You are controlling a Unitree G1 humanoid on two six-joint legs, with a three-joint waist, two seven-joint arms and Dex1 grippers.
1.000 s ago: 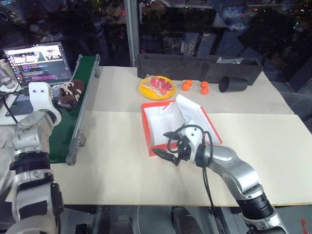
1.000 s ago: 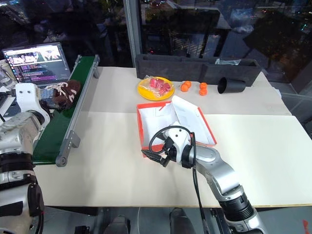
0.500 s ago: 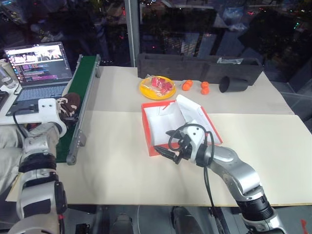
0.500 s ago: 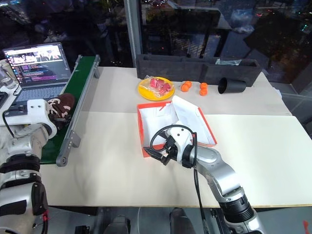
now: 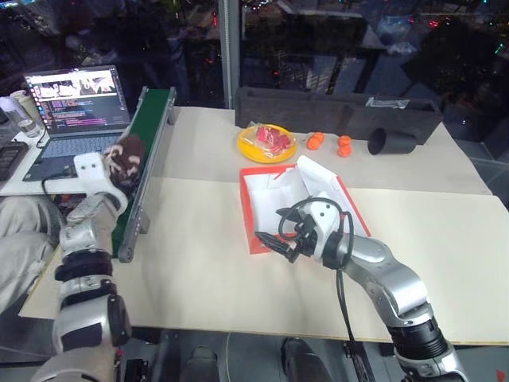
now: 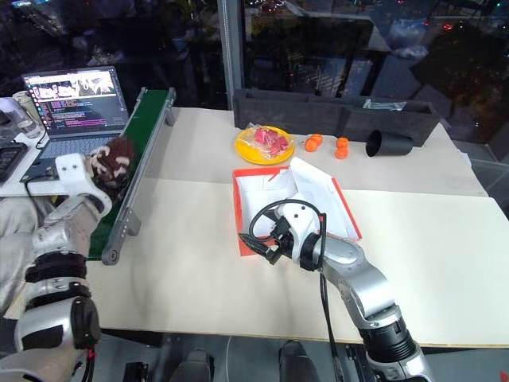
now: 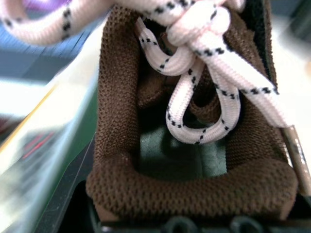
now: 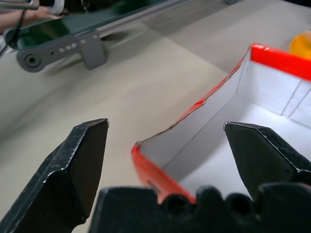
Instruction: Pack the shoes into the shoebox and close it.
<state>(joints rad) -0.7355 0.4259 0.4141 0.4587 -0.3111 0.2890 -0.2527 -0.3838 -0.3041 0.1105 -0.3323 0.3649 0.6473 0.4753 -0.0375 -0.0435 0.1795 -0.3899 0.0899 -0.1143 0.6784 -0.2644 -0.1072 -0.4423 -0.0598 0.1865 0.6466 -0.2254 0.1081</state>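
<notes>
One dark brown shoe [image 5: 127, 153] with off-white laces lies on the green conveyor belt [image 5: 149, 139] at the left. My left gripper [image 5: 111, 165] is right against the shoe. In the left wrist view the shoe's collar [image 7: 194, 187] and laces sit very close to the camera. The red-orange shoebox [image 5: 247, 208] stands open at the table's middle, white inside, its lid [image 5: 328, 191] leaning out to the right. My right gripper [image 5: 274, 241] is open at the box's near left corner. In the right wrist view its fingers [image 8: 82, 160] stand either side of that corner wall [image 8: 194, 121].
A laptop [image 5: 79, 99] stands left of the belt. Behind the box are a yellow plate [image 5: 267, 142] with red pieces, orange fruits [image 5: 316, 140], a black cup [image 5: 390, 143] on its side and a long dark grey tray [image 5: 334, 107].
The camera has shifted. My left hand has closed on the shoe on the belt. The right gripper has edged slightly forward at the box corner and stays open.
</notes>
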